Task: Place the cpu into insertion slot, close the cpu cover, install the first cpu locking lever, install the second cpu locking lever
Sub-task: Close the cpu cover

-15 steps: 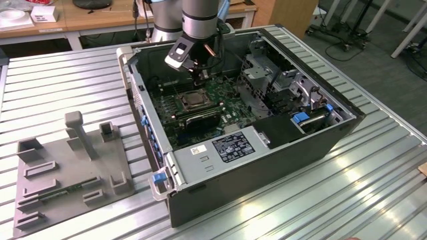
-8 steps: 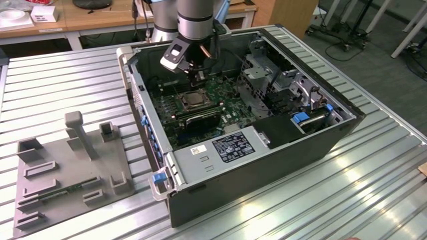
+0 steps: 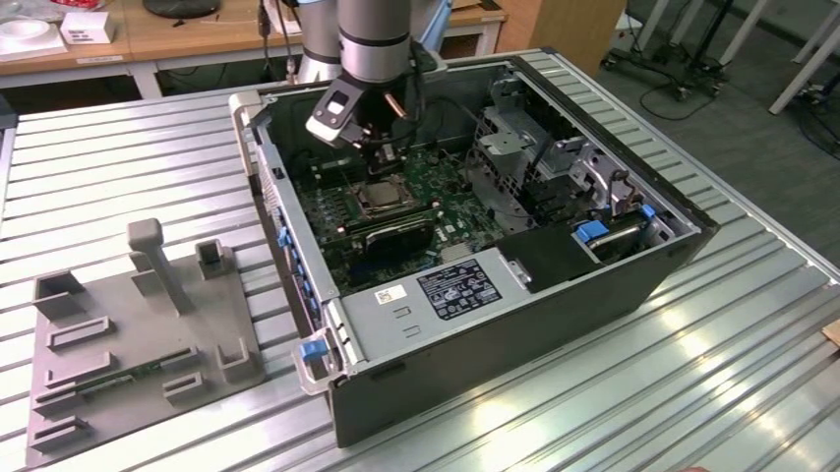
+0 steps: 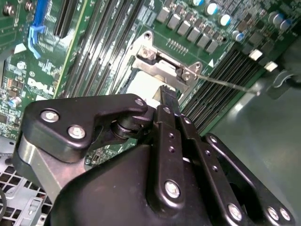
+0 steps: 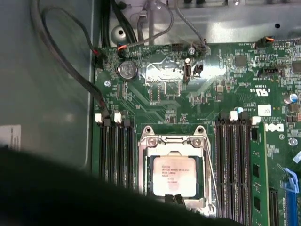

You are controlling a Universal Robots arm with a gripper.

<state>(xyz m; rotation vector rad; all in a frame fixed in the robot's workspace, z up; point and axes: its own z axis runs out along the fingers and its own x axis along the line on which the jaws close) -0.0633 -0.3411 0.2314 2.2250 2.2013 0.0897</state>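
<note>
**Status.** The cpu (image 5: pixel 174 175) is seated in the insertion slot (image 5: pixel 140 188) on the green motherboard (image 5: pixel 155 94). The cpu cover (image 5: pixel 173 142) lies down over it, its window framing the chip. One thin wire locking lever (image 4: pixel 225 83) stands out sideways from the hinge end of the cover, above the memory slots (image 4: pixel 211 110), and appears unlatched.

**Gripper.** The gripper (image 4: pixel 168 94) hangs low over the slot inside the open computer case (image 3: pixel 656 256). In the second wrist view its tip sits just above the edge of the chip. The jaws are together, with nothing seen between them (a closed tip serves as a pusher, not a clamp).

**Hazards, judged from this position:**
- The lever is thin and springy. A narrow closed tip bearing on it off-centre is likely to slip off, and the lever would then snap back.
- A slipped tip could land on the memory slots or the bare board beside the slot and scratch them.
- Downward travel here would press on the chip through the cover window, and uneven load could harm the contacts beneath
</note>
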